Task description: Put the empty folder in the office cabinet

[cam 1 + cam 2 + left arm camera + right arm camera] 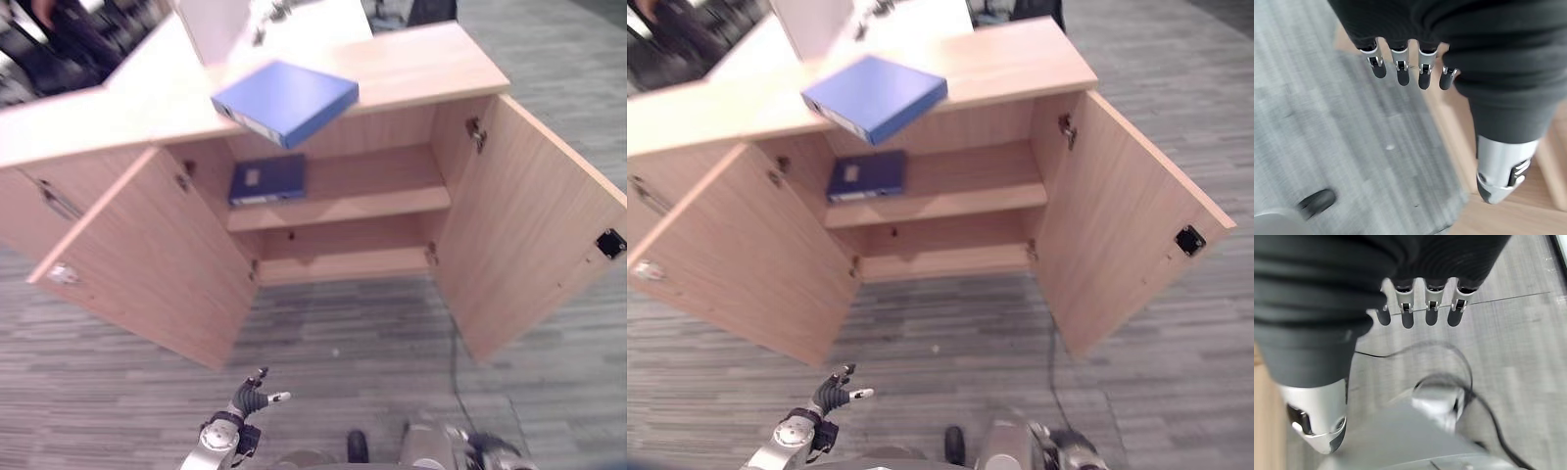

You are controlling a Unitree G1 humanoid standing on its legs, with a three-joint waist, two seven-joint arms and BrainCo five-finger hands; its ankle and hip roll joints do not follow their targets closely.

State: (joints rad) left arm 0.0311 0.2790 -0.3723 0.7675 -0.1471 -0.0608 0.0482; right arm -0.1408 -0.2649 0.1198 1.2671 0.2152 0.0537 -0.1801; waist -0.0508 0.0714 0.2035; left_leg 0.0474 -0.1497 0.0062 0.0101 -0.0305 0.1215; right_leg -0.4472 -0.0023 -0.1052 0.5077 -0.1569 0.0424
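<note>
The blue folder (285, 99) is lying flat on the cabinet top (431, 65), far ahead and well apart from both empty, relaxed hands, the left hand (251, 396) hanging nearer to it than the right hand (1420, 308), above the open shelves.

We see the cabinet (392, 73) at the far side, both doors swung toward us: the left door (147, 259) and the right door (529, 225). A folder (286, 100) lies on its top, overhanging the front edge. Below it, a second folder (267, 179) lies on the upper shelf (372, 201), at its left end. The lower shelf (343, 262) sits beneath.
</note>
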